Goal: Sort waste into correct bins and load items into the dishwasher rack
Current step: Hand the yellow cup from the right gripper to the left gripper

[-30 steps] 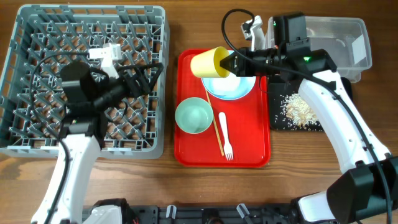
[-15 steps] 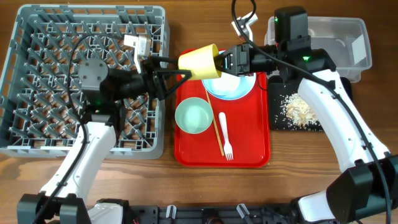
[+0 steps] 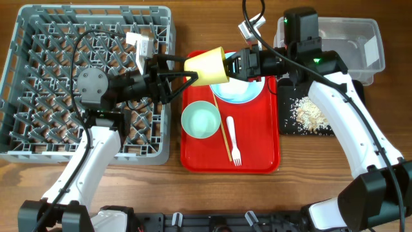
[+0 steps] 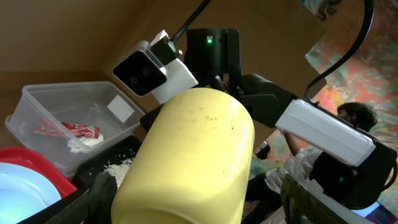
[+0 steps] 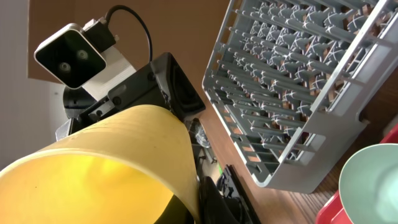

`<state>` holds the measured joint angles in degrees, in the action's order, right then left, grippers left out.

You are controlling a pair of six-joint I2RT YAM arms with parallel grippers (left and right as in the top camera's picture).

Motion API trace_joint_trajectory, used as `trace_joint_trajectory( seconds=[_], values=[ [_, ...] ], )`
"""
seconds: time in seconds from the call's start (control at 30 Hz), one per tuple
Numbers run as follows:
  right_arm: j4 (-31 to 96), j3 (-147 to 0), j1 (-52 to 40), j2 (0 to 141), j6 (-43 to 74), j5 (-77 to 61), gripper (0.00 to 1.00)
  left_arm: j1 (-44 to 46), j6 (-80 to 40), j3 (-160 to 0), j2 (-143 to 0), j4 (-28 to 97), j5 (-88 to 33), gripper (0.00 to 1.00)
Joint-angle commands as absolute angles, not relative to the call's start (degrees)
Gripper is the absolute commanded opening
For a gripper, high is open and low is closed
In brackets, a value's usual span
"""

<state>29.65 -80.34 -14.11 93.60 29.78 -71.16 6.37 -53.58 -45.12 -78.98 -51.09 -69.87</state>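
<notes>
Wooden desk (image 3: 193, 193): right end effector (image 3: 230, 64) clamps the yellow cup (image 3: 207, 66) above the red tray's (image 3: 257, 148) far-left corner (mid-handover, seemingly); left end effector (image 3: 187, 72) spread open around it; rack (image 3: 96, 154) not yet loaded.

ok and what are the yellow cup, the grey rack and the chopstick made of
Yellow cup: likely plastic, matte and opaque, with faint scuffs in the left wrist view. Grey rack: moulded plastic, by its uniform lattice and pegs. Chopstick: looks like bare wood, pale tan, no shine.
</notes>
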Motion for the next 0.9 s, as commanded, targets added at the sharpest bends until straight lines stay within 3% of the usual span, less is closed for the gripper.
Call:
trace_joint_trajectory(
  seconds=[0.0,0.33,0.5,0.7,0.87],
  values=[
    [29.6,-80.2,-14.3,94.3,30.0,-73.7,0.04,7.0,-54.9,-45.7,-79.4,-51.4,-71.7,0.87],
    [29.6,-80.2,-16.1,94.3,30.0,-74.2,0.04,8.5,-54.3,-45.7,-79.5,-49.1,-70.8,0.82],
    [29.6,-80.2,-16.1,94.3,30.1,-74.2,0.04,8.5,-54.3,-45.7,-79.5,-49.1,-70.8,0.7],
    [29.1,-80.2,-16.0,94.3,30.2,-74.2,0.04,8.5,-54.2,-45.7,-79.5,-49.0,-70.9,0.79],
    [29.2,-80.2,-14.6,94.3,30.2,-74.2,0.04,8.5,-54.2,-45.7,-79.5,-49.0,-70.9,0.79]
  ],
)
